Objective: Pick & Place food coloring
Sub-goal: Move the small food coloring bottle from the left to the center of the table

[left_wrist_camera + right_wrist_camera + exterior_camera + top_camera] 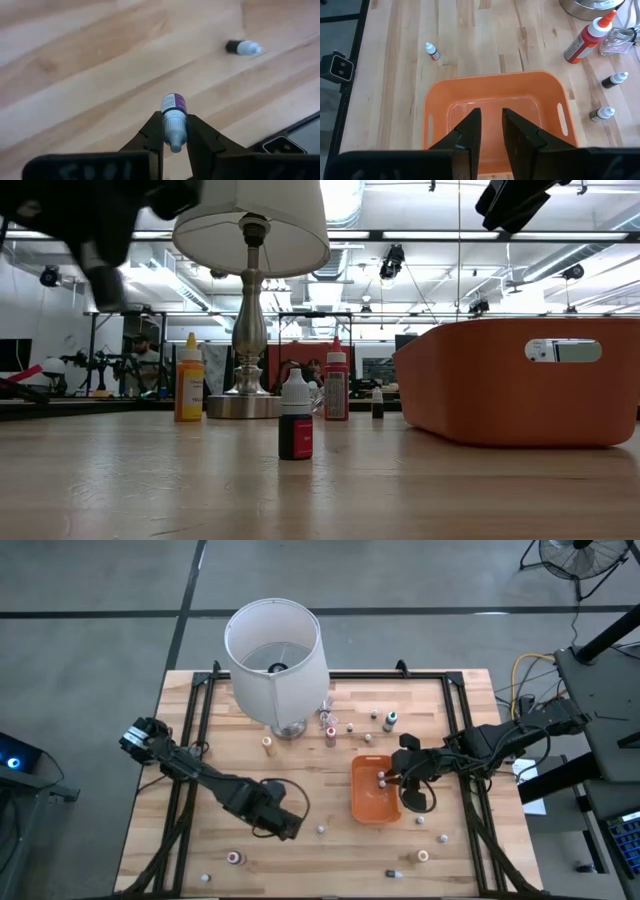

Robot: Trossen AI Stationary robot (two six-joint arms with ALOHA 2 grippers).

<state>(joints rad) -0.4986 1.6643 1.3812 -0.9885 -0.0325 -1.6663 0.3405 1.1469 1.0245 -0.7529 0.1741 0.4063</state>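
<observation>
Overhead and table-level views, both showing tray [374, 802]

- Wooden butcher-block table [300, 790], black rails along its sides.
- Standing on it: a white-shaded lamp [275, 660] and an orange tray [372, 795].
- Tiny food coloring bottles [388, 721] scattered around, a few probably tipped over.

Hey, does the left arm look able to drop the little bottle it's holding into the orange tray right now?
Not yet. The left gripper is shut on a purple-labelled bottle, bare table lies toward the orange tray, but the right gripper hovers over it and may crowd the drop.
</observation>
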